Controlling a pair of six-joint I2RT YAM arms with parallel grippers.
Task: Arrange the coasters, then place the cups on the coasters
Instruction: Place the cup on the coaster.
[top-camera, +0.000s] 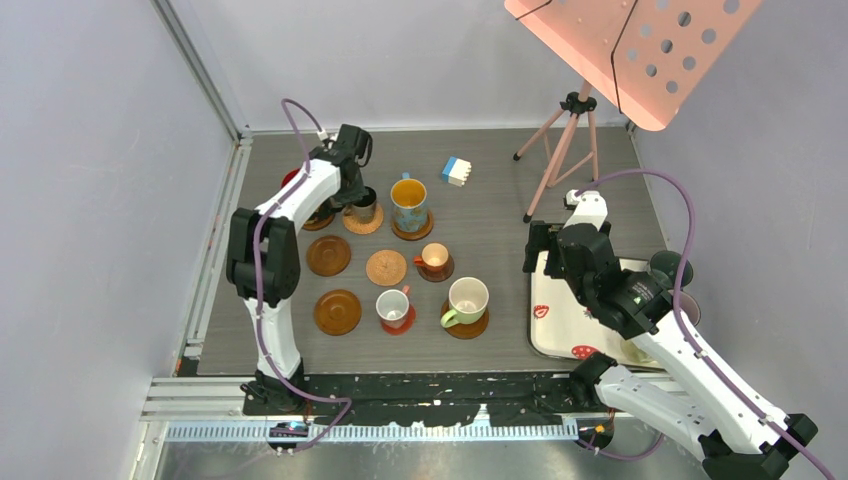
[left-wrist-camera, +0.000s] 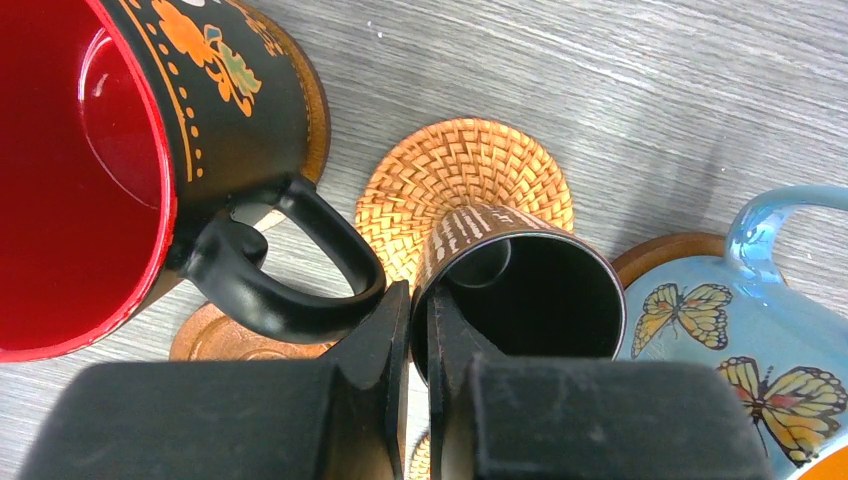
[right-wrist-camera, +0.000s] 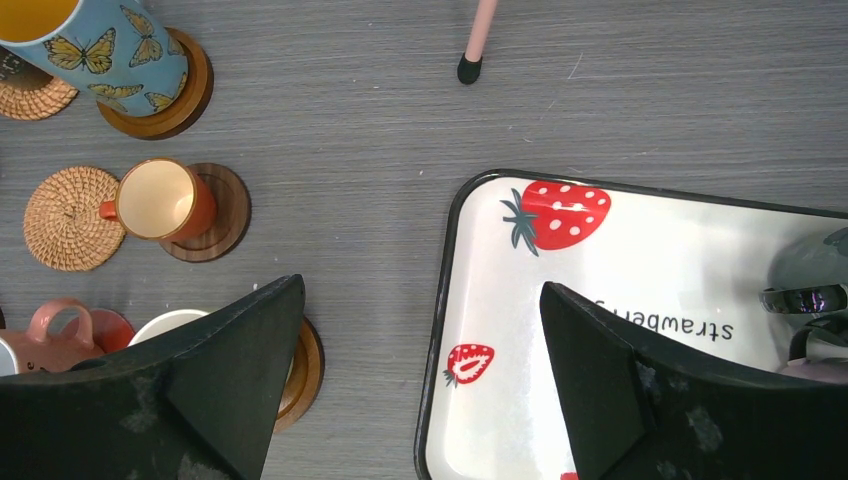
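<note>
Pinching the rim of the small dark cylindrical cup with white lettering (left-wrist-camera: 520, 290), the left gripper (left-wrist-camera: 418, 297) is fully closed; it looks like one finger is inside and one outside. The cup is over the round woven rattan coaster (left-wrist-camera: 450, 170), just left of the tall blue butterfly mug with yellow inside (left-wrist-camera: 740, 330). Can't tell if the base is seated or slightly lifted.

Likely step: set this cup down and release it. To do it well:
- Lower straight, with the cup upright and centred on the weave.
- Open only once the base is flat, then lift out vertically.
- Watch the black mug with red inside (left-wrist-camera: 90, 150), further left of the butterfly mug. Its handle crowds the fingers.

The right gripper (right-wrist-camera: 420, 290) is spread wide and holds nothing. It hovers over the left edge of the white strawberry-print tray (right-wrist-camera: 640, 260), well right of the butterfly mug. At least one more cup (right-wrist-camera: 805, 265) is on that tray, partly hidden. Three bare round coasters (top-camera: 337, 312) lie nearer the arms than the butterfly mug, left of it, so the task looks partway done.

The surface is a flat, matte grey wood-grain tabletop (top-camera: 490, 300). Pale walls stand on three sides. The pink perforated music stand on a tripod (top-camera: 640, 50) is beyond and right of the butterfly mug, and the small blue-and-white block (top-camera: 457, 171) is just right of it.
</note>
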